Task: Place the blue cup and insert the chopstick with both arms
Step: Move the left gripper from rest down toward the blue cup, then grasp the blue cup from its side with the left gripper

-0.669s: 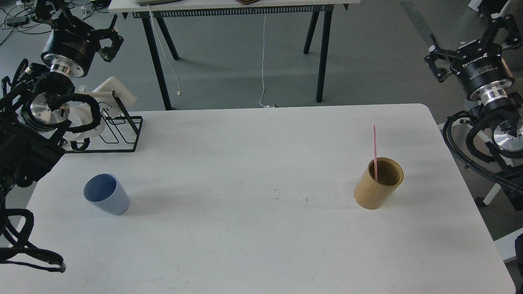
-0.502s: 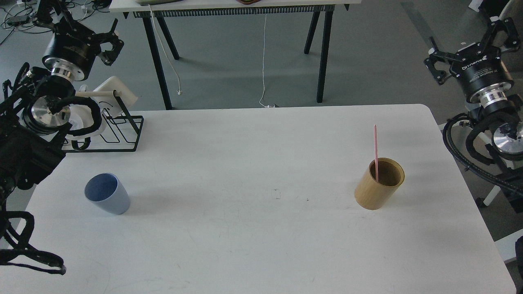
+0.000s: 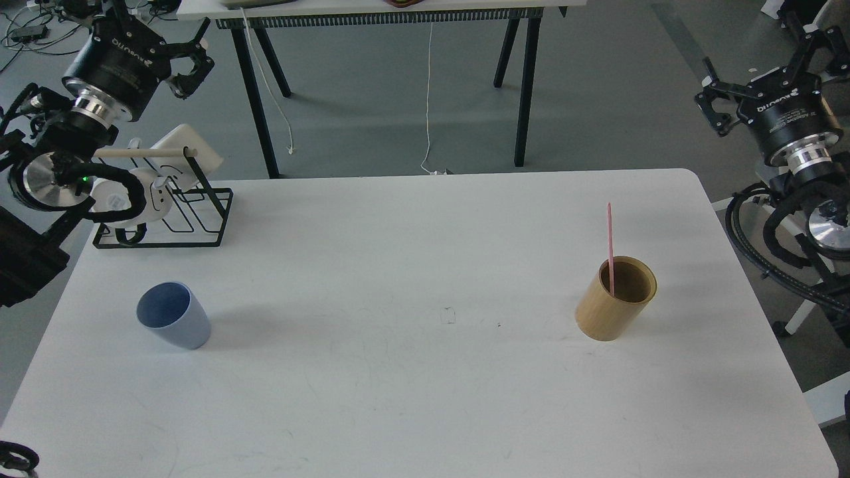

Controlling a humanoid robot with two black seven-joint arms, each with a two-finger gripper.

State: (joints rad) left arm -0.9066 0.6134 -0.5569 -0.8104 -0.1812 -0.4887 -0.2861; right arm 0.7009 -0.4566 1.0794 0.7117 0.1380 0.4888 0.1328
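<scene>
The pale blue cup (image 3: 172,324) stands upright on the white table (image 3: 425,398) at the left, empty. The pink chopstick (image 3: 609,247) stands in the tan wooden cylinder (image 3: 615,298) at the right and leans slightly. My left gripper (image 3: 136,33) is raised at the far top left, beyond the table's back edge, open and empty, far from the cup. My right gripper (image 3: 764,70) is raised at the far top right, off the table's right side, open and empty, far from the chopstick.
A black wire rack (image 3: 169,222) with two white mugs stands at the table's back left corner. A second table on black legs (image 3: 392,6) stands on the floor behind.
</scene>
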